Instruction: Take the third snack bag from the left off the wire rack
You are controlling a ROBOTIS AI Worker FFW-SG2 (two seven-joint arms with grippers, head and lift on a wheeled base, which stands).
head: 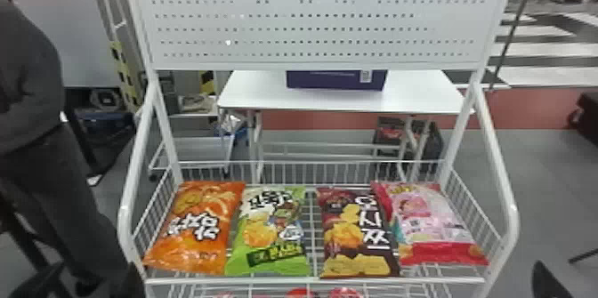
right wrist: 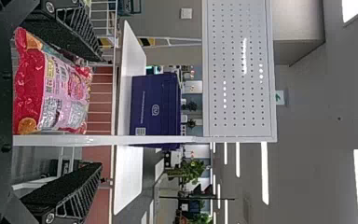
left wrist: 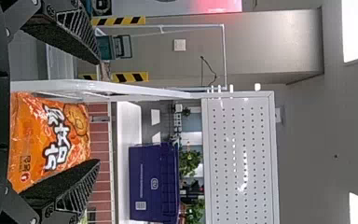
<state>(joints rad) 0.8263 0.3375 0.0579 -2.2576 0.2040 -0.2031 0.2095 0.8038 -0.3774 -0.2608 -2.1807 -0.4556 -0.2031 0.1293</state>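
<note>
Four bags lie flat on the wire rack (head: 445, 280); the dark red bag (head: 358, 232), third from left, touches the pink bag (head: 427, 226). Both jaws stand spread, empty. Advisable: pinch its near edge and lift straight up.

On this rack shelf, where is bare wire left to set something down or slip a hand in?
Bare wire: the narrow strip between the green bag and dark bag, and the right front corner around the pink bag. Crowded: the orange bag abuts green; pink abuts dark.
</note>
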